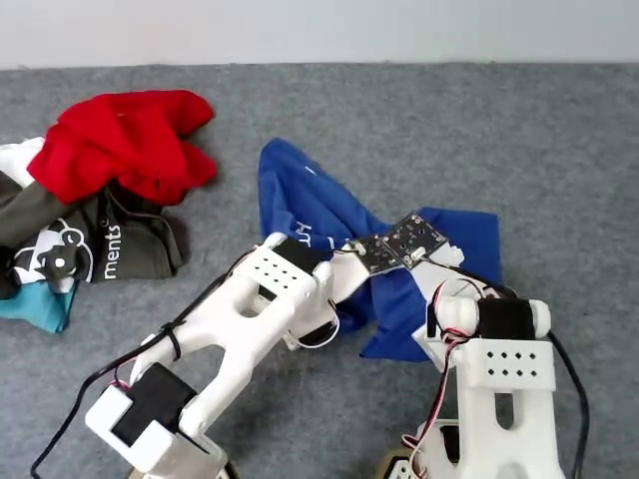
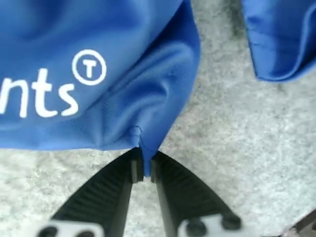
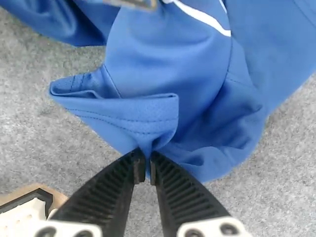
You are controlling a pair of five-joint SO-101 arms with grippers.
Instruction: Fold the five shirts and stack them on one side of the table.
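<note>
Nothing's folded or stacked yet, I reckon. The blue shirt (image 1: 319,215) lies crumpled on the table (image 1: 519,140), with my left gripper (image 2: 142,170) pinching its hem and my right gripper (image 3: 143,168) clamped on another edge. The red shirt (image 1: 125,145) and dark shirt (image 1: 130,249) sit heaped well apart from it. Blue and dark both have white lettering, which I'm not quoting.

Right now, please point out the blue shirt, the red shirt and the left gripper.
blue shirt (image 1: 300,195): high view, its upper left part.
red shirt (image 1: 125,145): high view, its middle.
left gripper (image 2: 144,167): left wrist view, between its fingertips.
</note>
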